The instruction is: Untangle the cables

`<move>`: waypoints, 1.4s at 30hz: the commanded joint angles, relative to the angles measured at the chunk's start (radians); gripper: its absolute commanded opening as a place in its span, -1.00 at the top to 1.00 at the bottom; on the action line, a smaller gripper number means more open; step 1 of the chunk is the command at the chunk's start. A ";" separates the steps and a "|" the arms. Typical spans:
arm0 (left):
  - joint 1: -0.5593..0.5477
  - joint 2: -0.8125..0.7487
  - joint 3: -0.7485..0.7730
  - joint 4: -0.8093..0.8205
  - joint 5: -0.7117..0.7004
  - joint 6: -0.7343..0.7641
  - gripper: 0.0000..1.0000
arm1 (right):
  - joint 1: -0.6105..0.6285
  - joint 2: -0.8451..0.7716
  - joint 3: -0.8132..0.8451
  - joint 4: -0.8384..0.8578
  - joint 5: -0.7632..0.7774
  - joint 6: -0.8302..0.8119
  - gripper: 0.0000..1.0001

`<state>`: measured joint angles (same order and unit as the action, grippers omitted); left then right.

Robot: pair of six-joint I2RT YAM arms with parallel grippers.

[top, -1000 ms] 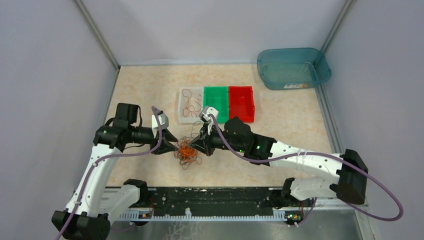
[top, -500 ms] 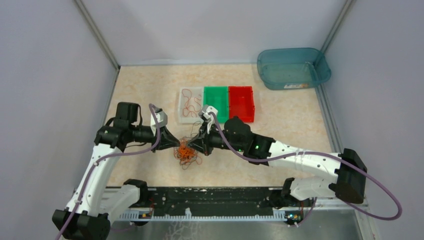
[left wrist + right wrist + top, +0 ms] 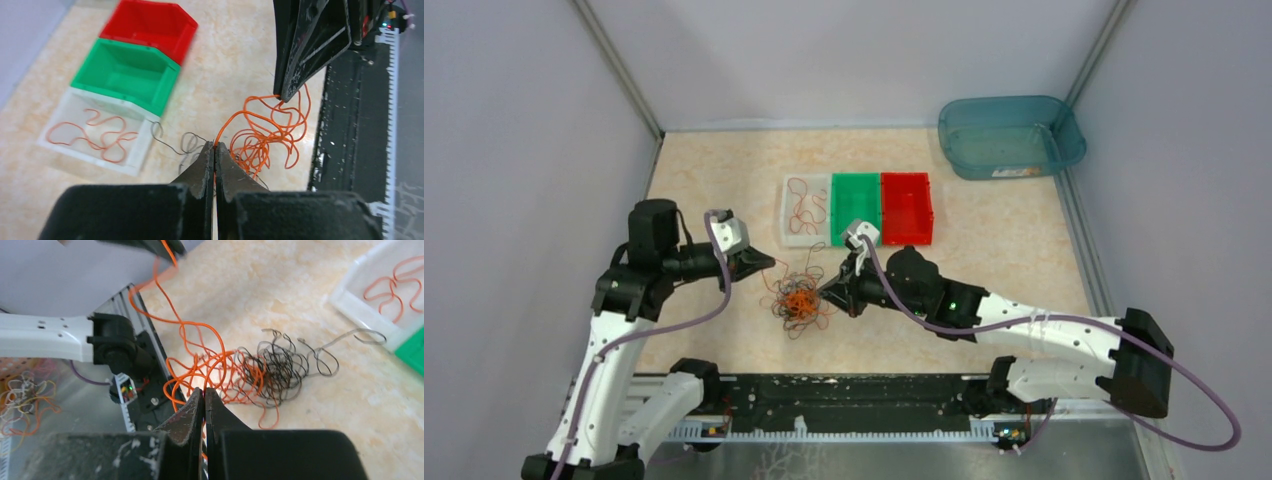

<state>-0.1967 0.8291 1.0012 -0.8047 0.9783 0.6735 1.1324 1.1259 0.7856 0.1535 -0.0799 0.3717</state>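
Note:
A tangle of orange and dark cables (image 3: 798, 300) lies on the table in front of the bins. My left gripper (image 3: 771, 264) is shut on an orange cable (image 3: 252, 107), held up and to the left of the tangle; its tips show in the left wrist view (image 3: 215, 146). My right gripper (image 3: 826, 294) is shut on an orange cable (image 3: 200, 342) at the tangle's right edge; its tips show in the right wrist view (image 3: 204, 390). The dark cables (image 3: 280, 367) lie bunched beside the orange loops. One orange cable (image 3: 805, 207) lies alone in the white bin (image 3: 786, 235).
A green bin (image 3: 855, 206) and a red bin (image 3: 907, 205) stand to the right of the white one. A teal tub (image 3: 1009, 135) sits at the back right. A black rail (image 3: 844, 395) runs along the near edge.
My left gripper has pulled back to the left and up, drawing an orange cable out of the tangle. My right gripper has shifted slightly right and nearer. The tangle has spread.

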 commanded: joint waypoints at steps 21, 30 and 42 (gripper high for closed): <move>-0.006 -0.014 0.292 0.195 -0.004 -0.151 1.00 | 0.004 -0.111 0.076 -0.068 0.200 -0.074 -0.23; -0.006 -0.015 0.353 0.213 0.024 -0.233 1.00 | -0.004 0.108 0.278 0.190 -0.015 -0.168 -0.33; -0.006 -0.008 0.366 0.215 0.004 -0.232 1.00 | 0.031 0.309 0.284 0.419 -0.214 -0.084 -0.25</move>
<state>-0.1967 0.8173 1.3331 -0.6094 0.9779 0.4522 1.1408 1.4151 1.0554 0.4114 -0.2356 0.2535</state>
